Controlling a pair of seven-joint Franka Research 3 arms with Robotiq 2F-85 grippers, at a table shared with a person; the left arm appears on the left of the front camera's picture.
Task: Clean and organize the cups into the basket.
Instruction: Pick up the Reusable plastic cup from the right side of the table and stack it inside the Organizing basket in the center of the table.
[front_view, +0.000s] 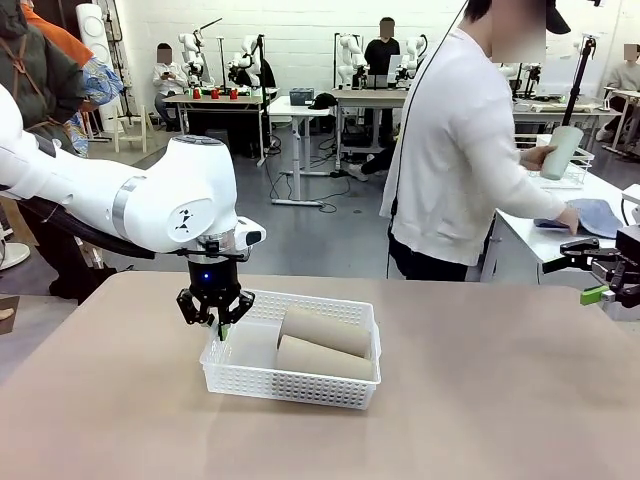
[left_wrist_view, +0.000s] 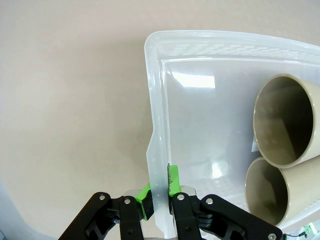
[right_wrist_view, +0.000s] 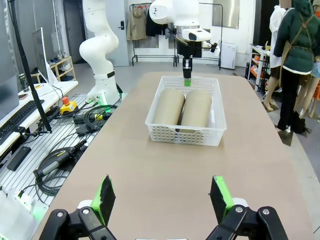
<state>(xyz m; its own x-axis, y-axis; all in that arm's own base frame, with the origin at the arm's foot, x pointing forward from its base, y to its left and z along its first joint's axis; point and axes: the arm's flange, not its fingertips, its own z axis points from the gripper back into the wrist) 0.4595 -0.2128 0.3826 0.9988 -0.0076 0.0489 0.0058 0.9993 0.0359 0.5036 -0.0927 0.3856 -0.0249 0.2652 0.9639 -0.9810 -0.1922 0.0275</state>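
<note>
From the front, a shallow white plastic basket (front_view: 300, 385) with fine lattice walls sits on the matte beige surface (front_view: 480, 400). Two tan cups (front_view: 325, 330), smooth tapered tubes, lie side by side on their sides inside it. The left claw (front_view: 222, 322) hangs over the basket's left short wall, pinched on its rim. Well beyond the basket's far right corner, a person's hand (front_view: 537, 155) holds a pale mint-green cup (front_view: 561, 152) upright. The right claw (front_view: 600, 290) sits well off to the basket's right.

In the left wrist view, the left claw (left_wrist_view: 159, 195) has its green pads clamped on either side of the basket's (left_wrist_view: 155, 100) translucent wall. The tan cups (left_wrist_view: 285, 120) show their round open mouths.

In the right wrist view, the right claw (right_wrist_view: 162, 197) stands wide apart, holding nothing, well short of the basket (right_wrist_view: 185, 135). The tan cups (right_wrist_view: 169, 107) lie lengthwise inside.
</note>
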